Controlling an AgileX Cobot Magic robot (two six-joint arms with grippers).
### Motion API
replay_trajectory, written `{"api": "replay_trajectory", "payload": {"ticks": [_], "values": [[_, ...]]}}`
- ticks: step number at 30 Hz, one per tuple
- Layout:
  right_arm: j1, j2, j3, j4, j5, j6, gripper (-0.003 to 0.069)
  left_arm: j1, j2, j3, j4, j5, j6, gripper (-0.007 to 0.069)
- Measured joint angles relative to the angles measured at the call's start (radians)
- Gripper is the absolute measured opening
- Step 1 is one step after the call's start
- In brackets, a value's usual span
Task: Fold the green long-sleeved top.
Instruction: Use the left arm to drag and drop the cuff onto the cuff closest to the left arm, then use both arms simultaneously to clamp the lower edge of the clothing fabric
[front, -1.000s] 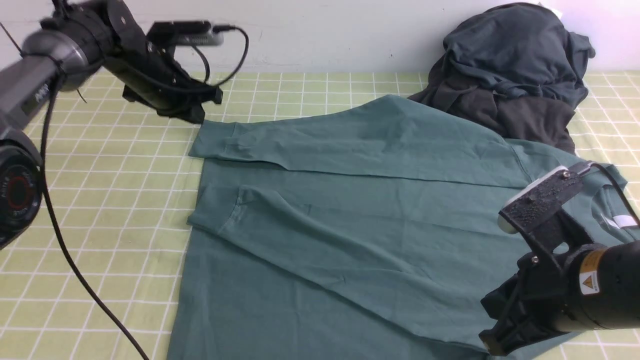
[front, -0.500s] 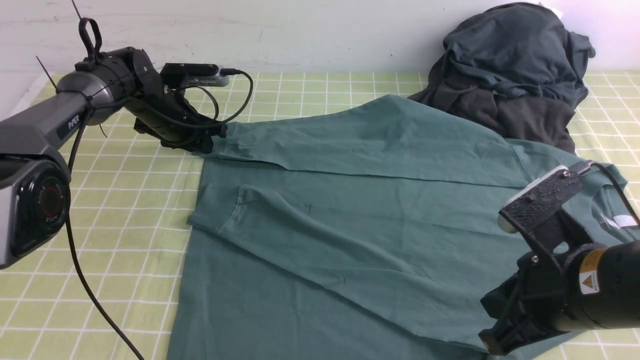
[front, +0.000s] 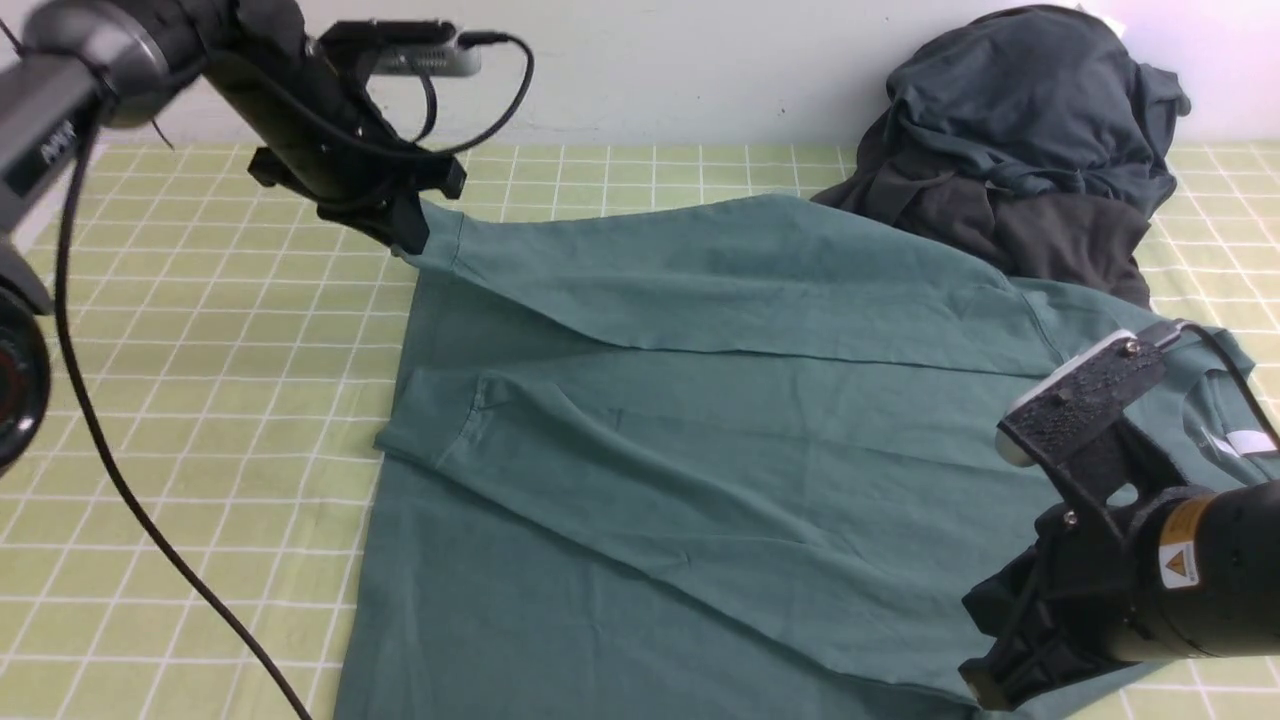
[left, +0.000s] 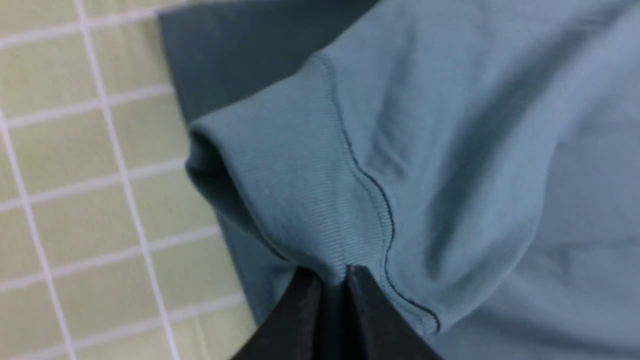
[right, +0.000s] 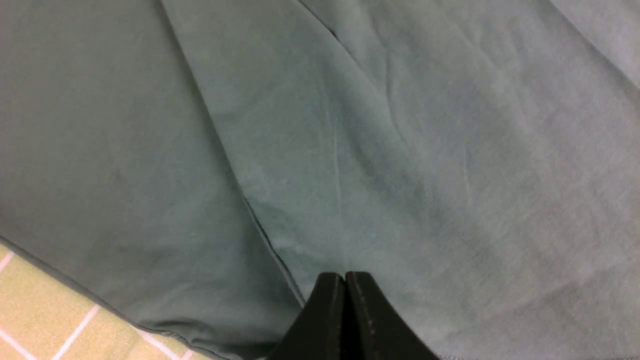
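The green long-sleeved top lies spread on the checked table, both sleeves folded across its body. My left gripper is shut on the ribbed cuff of the far sleeve and holds it lifted off the table at the top's far left corner. My right gripper is at the near right edge of the top, jaws pressed together well above the fabric; its fingertips hold nothing that shows.
A heap of dark clothes sits at the back right, touching the top's far edge. The yellow-green checked cloth is bare on the left. A wall runs along the back.
My left gripper came down onto the far sleeve's cuff, closed on it, and has now lifted it up and slightly back. The right arm has not moved.
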Motion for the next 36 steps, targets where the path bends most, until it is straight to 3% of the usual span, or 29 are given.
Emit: {"api": "replay_trajectory", "payload": {"ticks": [3, 12, 20, 22, 31, 33, 36], "values": [[0.0, 0.0, 0.0, 0.0, 0.002, 0.0, -0.0013, -0.012, -0.054, 0.048, 0.024, 0.002, -0.015, 0.0027], [0.0, 0.0, 0.0, 0.0, 0.024, 0.0, -0.0013, -0.038, -0.262, 0.547, 0.048, 0.016, -0.042, 0.0027], [0.0, 0.0, 0.0, 0.0, 0.024, 0.0, -0.0013, -0.068, -0.28, 0.735, 0.077, -0.007, -0.032, 0.0042], [0.0, 0.0, 0.0, 0.001, 0.024, -0.001, -0.0013, -0.087, -0.286, 0.759, 0.114, -0.007, -0.03, 0.0068], [0.0, 0.0, 0.0, 0.012, 0.113, -0.001, -0.0013, -0.164, -0.525, 0.982, 0.201, -0.084, -0.015, 0.0392], [0.0, 0.0, 0.0, 0.019, 0.121, -0.001, -0.0013, -0.198, -0.584, 1.046, 0.21, -0.128, 0.018, 0.0419], [0.0, 0.0, -0.001, 0.022, 0.144, -0.001, -0.0013, -0.31, -0.711, 1.265, 0.22, -0.282, 0.224, 0.045]]}}
